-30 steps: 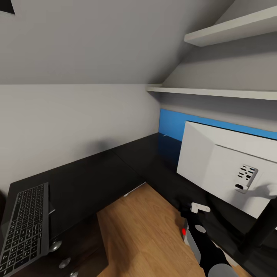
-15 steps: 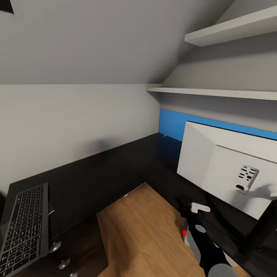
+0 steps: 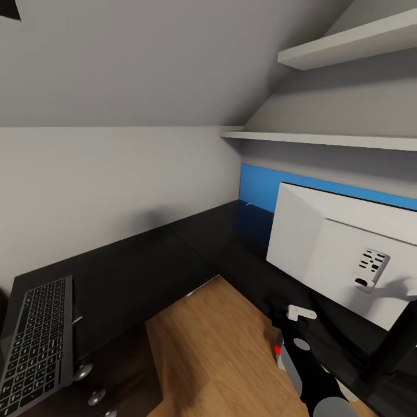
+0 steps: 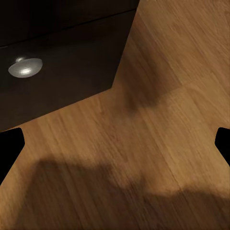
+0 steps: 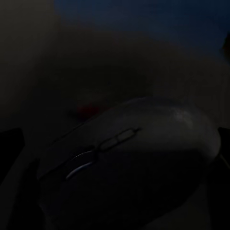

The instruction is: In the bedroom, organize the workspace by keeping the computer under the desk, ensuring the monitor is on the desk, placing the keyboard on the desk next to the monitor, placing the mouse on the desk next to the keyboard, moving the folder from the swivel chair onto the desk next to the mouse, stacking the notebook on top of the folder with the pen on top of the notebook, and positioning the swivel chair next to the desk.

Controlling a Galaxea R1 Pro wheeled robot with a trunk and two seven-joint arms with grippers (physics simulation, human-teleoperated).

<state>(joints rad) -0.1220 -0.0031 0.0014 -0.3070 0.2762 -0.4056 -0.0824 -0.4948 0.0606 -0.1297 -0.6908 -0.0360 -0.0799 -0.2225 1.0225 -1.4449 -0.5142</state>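
The black L-shaped desk (image 3: 133, 272) wraps around a corner of wood floor. The keyboard (image 3: 37, 336) lies flat on its near left end. On the right wing stands the monitor (image 3: 341, 255), its white back toward me, in front of the blue panel (image 3: 258, 179). My right arm (image 3: 307, 370) reaches low toward the desk edge by the monitor. In the right wrist view the mouse (image 5: 139, 158) sits very close between the spread fingers of my right gripper (image 5: 116, 143), which is open. My left gripper (image 4: 115, 143) hangs open over the floor.
A dark drawer front with a round silver knob (image 4: 25, 67) is beside the left gripper. Two white shelves (image 3: 347, 43) run along the sloped wall above the monitor. The wood floor (image 3: 214, 347) lies inside the desk's corner.
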